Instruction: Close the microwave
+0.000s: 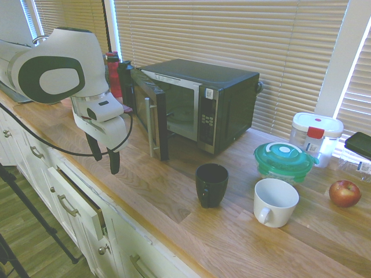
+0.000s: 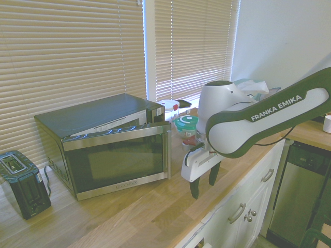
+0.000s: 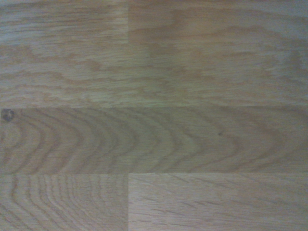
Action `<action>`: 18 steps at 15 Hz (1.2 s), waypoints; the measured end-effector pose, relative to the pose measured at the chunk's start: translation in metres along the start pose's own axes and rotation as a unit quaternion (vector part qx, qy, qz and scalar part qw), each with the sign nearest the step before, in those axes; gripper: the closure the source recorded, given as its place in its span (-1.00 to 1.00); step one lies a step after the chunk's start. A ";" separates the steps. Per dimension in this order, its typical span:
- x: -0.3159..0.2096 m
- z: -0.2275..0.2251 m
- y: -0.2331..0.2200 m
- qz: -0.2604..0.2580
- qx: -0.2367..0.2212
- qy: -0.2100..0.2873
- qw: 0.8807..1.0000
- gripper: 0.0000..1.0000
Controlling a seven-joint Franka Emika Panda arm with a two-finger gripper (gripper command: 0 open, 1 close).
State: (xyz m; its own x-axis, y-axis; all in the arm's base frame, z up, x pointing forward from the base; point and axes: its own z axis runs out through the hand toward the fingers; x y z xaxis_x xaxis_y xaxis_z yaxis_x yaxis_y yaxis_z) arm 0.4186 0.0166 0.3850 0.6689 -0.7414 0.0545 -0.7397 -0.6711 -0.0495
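1. Microwave (image 1: 217, 87) on worktop (image 1: 139, 200), door (image 1: 152, 113) ajar, likely for access.
2. Gripper (image 1: 104, 163) at door's seven o'clock, first exterior view; fingers apart, empty, probably positioned to push.

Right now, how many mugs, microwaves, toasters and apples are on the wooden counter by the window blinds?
Mugs: 2, one black and one white
Microwaves: 1, its door ajar
Toasters: 1
Apples: 1
Total: 5
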 end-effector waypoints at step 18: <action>0.010 -0.052 -0.139 -0.036 -0.036 0.050 0.997 -1.00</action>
State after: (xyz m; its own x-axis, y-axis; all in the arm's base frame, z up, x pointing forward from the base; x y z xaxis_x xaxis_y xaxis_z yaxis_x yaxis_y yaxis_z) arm 0.5241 0.1032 0.4446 0.7117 -0.6851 0.1553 -0.6966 -0.7169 0.0300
